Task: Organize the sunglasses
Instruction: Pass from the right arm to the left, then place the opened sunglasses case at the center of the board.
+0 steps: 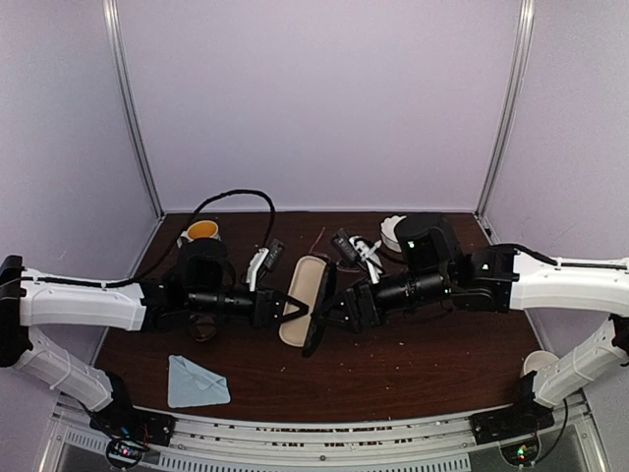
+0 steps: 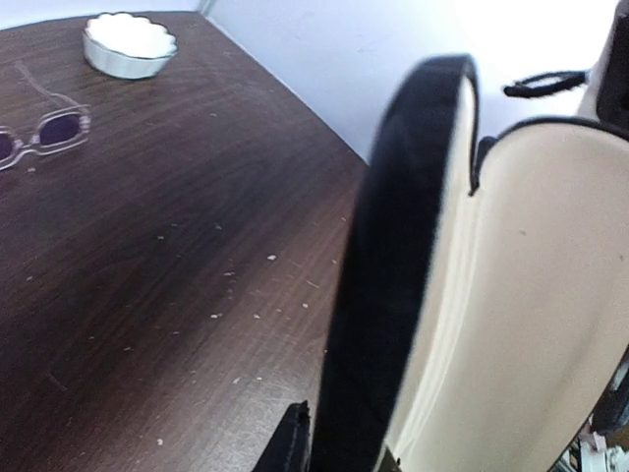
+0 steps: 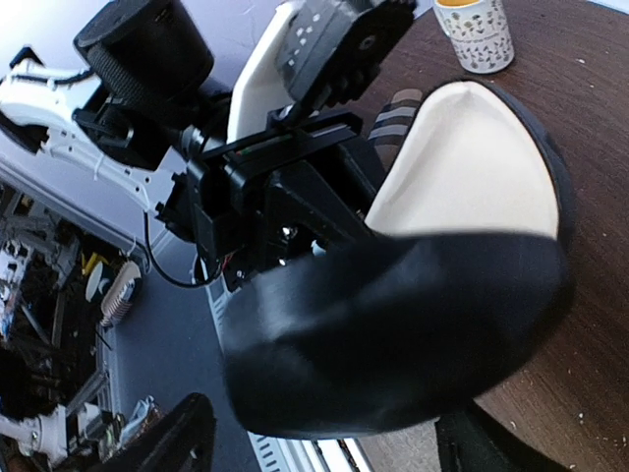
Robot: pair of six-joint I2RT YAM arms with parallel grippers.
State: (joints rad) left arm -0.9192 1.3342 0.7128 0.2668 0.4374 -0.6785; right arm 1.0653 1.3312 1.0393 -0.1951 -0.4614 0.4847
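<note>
The bench [image 1: 393, 374] is dark brown wood with tiny pale crumbs on it. Pale purple walls [image 1: 314, 98] stand on three sides, and a thin metal pole [image 1: 133, 118] goes up in each back corner.

In the middle of the bench a black case [image 1: 303, 285] lies open, and its inside is cream. Both arms reach in to it from the sides. The left gripper [image 1: 280, 308] is clenched on the rim of the case. The right gripper [image 1: 332, 310] is spread wide around the black half, with a small gap at one finger, so it is let go.

The pink sunglasses [image 2: 44, 133] lie flat on the wood at the back, near a white wavy bowl [image 2: 128, 44] but not touching it. I can see only part of the dark pair, under the left arm.

A blue cloth [image 1: 197, 382] lies near the front on the left. A mug [image 1: 201, 232] with a yellow inside stands at the back left. A black cable [image 1: 241, 197] loops up by the back wall.
</note>
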